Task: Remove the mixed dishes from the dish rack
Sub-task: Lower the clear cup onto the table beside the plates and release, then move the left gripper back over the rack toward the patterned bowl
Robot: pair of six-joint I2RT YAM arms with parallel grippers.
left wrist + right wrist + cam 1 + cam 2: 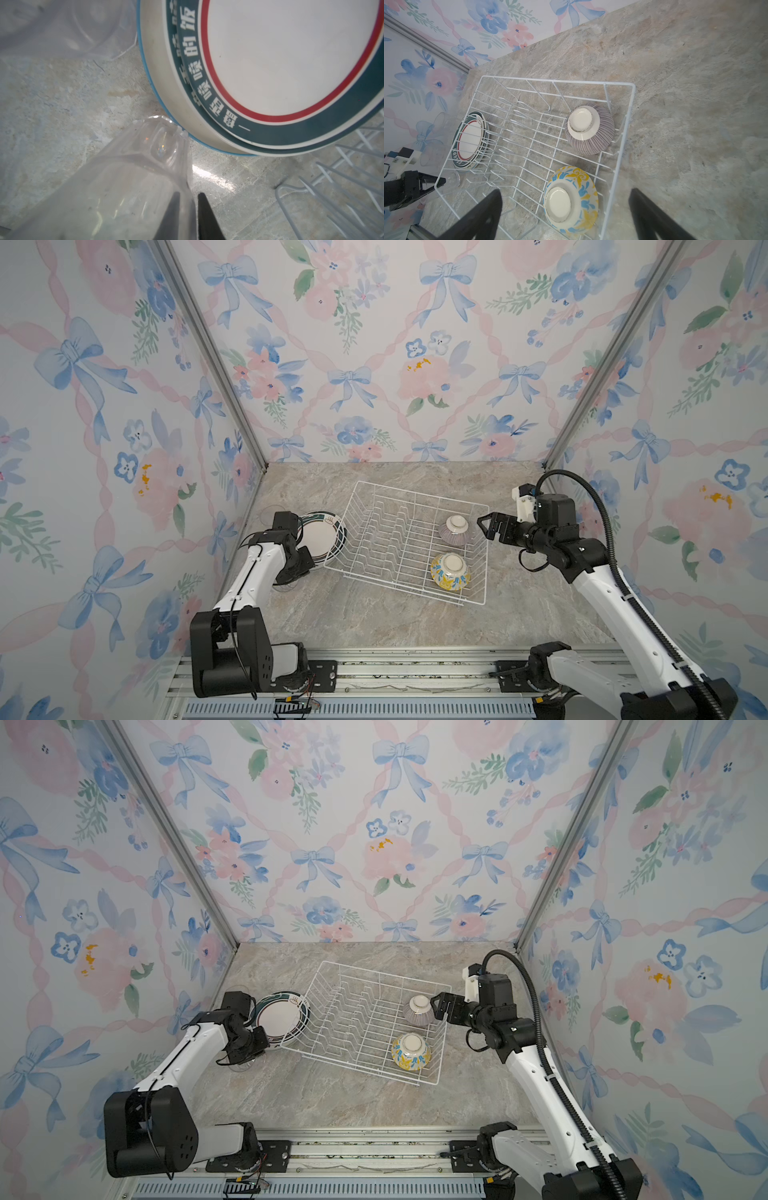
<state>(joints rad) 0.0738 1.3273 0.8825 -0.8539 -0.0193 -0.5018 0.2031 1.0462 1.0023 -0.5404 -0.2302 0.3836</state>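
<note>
The white wire dish rack (424,494) (386,974) (554,80) holds two upturned bowls: a purple-striped bowl (455,531) (589,128) and a yellow-blue floral bowl (450,571) (571,199). A stack of plates (322,537) (291,62) lies on the counter against the rack's left side. My left gripper (188,194) straddles the wall of a clear glass cup (128,187) standing beside the plates, fingers slightly apart. My right gripper (482,527) (565,191) hovers wide open at the rack's right edge, above the bowls.
A second clear cup (62,27) (270,514) stands behind the plates by the left wall. The rack's wire corner (332,187) lies close to the left gripper. Bare marble counter (374,622) stretches in front of the rack.
</note>
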